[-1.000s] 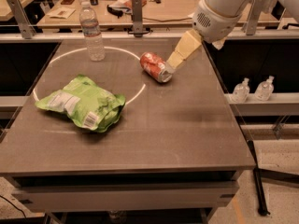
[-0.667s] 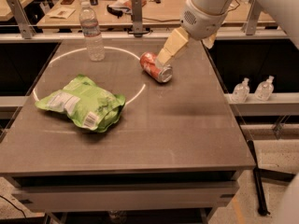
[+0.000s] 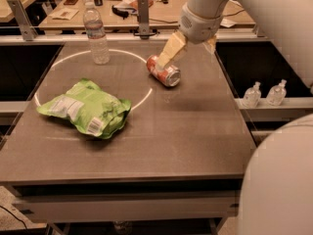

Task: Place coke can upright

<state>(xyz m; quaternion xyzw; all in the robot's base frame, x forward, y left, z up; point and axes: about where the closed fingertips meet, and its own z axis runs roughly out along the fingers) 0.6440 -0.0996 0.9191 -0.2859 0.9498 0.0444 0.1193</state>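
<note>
The coke can [image 3: 164, 71] is red-orange with a silver end. It lies on its side on the dark table [image 3: 186, 136], on the white circle line at the back right. My gripper [image 3: 187, 54] hangs just above and behind the can, with tan fingers spread open. One finger [image 3: 169, 50] points down and its tip is right at the can's upper left end. The other finger [image 3: 211, 44] shows only partly behind the wrist. Nothing is held.
A clear plastic water bottle [image 3: 96, 33] stands upright at the back left. A green chip bag [image 3: 85, 107] lies at the left front of the circle. Two small bottles [image 3: 266, 93] sit on a ledge to the right. A rail and a cluttered bench lie behind.
My gripper has moved left and down toward the can, and its near finger now reaches the can's end. The can, bottle and bag have not moved.
</note>
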